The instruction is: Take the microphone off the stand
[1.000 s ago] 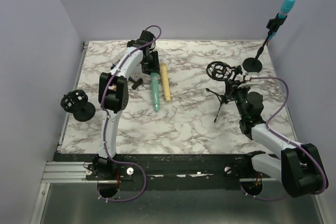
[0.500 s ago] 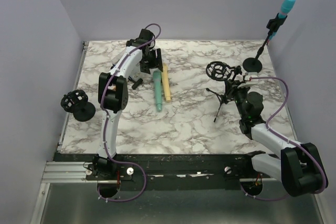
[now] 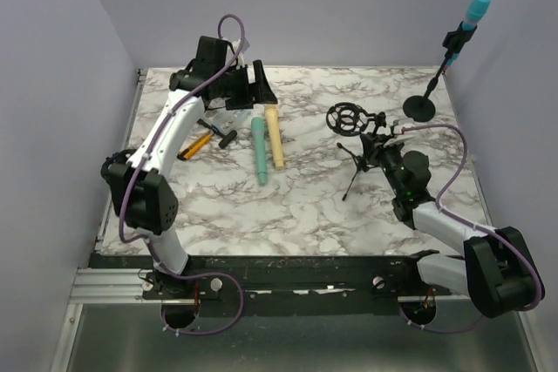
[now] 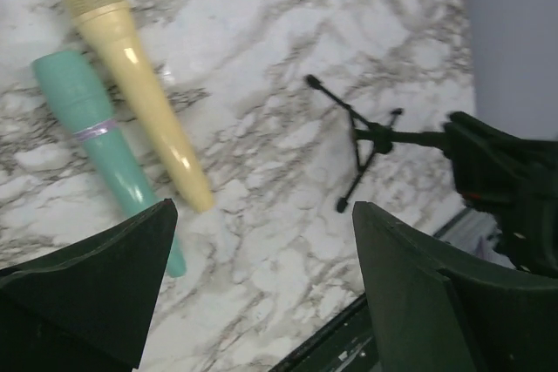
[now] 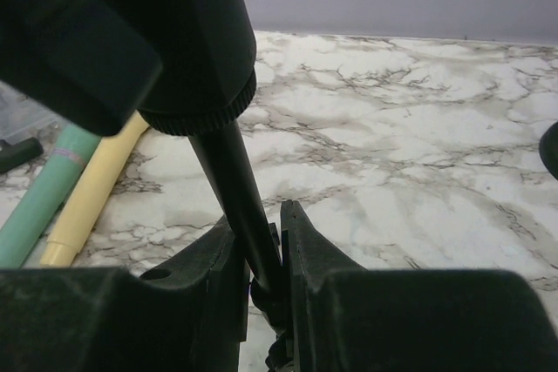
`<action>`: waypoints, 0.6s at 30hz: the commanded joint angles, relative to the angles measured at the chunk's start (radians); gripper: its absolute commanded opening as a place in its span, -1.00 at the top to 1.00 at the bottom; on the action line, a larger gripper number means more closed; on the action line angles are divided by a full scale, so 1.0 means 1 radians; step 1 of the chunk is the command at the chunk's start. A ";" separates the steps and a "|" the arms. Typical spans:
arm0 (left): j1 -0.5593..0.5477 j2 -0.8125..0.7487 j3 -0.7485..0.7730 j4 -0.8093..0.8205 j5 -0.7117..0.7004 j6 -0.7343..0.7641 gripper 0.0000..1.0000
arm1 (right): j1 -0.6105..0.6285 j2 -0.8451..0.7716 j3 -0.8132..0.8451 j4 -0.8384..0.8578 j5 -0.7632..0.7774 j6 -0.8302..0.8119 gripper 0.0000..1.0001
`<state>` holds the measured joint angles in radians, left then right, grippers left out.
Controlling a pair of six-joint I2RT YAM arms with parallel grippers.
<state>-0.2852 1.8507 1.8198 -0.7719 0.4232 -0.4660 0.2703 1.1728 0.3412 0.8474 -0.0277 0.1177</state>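
Top external: teal microphone (image 3: 260, 150) lies flat at 9 o'clock from the tripod stand (image 3: 356, 173); left gripper (image 3: 248, 84) spread, empty; right gripper (image 3: 377, 147) pinches its pole (image 5: 231, 180) (shock mount (image 3: 344, 118) empty); a careless release could topple it.

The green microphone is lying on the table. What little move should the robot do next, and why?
Probably the right gripper should open and let the tripod stand go. Its round cradle is empty, the green microphone lies on the table beside the yellow microphone, and the left gripper hangs open above them, holding nothing.
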 commanded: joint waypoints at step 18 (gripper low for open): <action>-0.239 -0.384 -0.360 0.560 0.443 -0.235 -0.71 | 0.090 -0.317 0.137 -0.839 0.289 0.310 -1.00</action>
<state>-0.5091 1.4586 1.4220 -0.2733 0.8314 -0.6773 0.3573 0.9489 0.4370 0.2638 0.1684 0.3019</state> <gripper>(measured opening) 0.849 0.997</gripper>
